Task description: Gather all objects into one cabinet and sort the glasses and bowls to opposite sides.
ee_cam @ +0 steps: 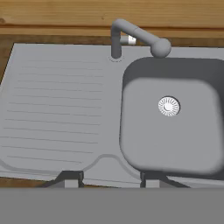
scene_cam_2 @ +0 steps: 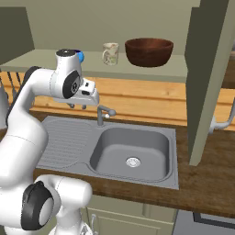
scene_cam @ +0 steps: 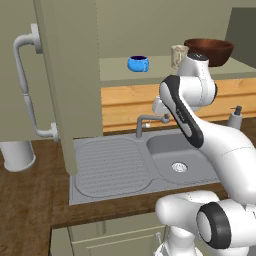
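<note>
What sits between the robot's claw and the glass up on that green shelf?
Nothing visible blocks it. The gripper hangs empty over the sink, below the shelf; the glass stands beside the brown bowl, and the cabinet doors are open.

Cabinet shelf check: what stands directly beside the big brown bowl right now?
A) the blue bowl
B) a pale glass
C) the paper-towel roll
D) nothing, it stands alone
B: on the open cabinet's shelf floor a pale glass stands just beside the brown bowl, while the blue bowl sits further off toward the other end.
</note>
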Robot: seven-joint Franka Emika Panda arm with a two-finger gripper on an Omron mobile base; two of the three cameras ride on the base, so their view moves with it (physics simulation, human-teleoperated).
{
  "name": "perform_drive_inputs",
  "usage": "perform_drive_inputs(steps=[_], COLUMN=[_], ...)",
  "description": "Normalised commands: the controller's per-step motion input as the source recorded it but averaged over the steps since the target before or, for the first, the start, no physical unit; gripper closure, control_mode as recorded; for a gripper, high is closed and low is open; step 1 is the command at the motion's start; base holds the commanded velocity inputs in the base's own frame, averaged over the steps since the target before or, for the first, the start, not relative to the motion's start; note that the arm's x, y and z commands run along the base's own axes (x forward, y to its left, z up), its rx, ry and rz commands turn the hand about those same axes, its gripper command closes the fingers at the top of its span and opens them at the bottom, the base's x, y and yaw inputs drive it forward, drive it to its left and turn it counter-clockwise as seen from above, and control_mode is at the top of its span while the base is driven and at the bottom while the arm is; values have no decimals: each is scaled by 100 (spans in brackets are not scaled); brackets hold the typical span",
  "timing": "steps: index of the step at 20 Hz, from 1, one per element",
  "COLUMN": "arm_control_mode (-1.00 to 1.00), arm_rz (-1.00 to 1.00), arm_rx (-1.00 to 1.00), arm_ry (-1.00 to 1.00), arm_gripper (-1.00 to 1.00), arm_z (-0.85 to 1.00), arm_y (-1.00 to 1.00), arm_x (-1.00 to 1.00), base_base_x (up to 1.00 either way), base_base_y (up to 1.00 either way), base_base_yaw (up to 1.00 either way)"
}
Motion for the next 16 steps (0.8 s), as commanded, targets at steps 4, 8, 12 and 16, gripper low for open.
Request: perform_drive_inputs(steps=[4, 8, 12, 16], arm_control_mode=[-100, -100, -100, -100], arm_rz=[0, 0, 0, 0], arm_rx=[0, 0, 0, 4], arm_ry=[0, 0, 0, -5], arm_gripper=[-100, -100, -100, -100], arm_z=[0, 0, -4, -29], arm_y=[0, 0, 0, 0], arm_x=[0, 0, -1, -42], base_base_x=[0, 0, 0, 0], base_base_y=[0, 0, 0, 0], base_base_yaw=[0, 0, 0, 0])
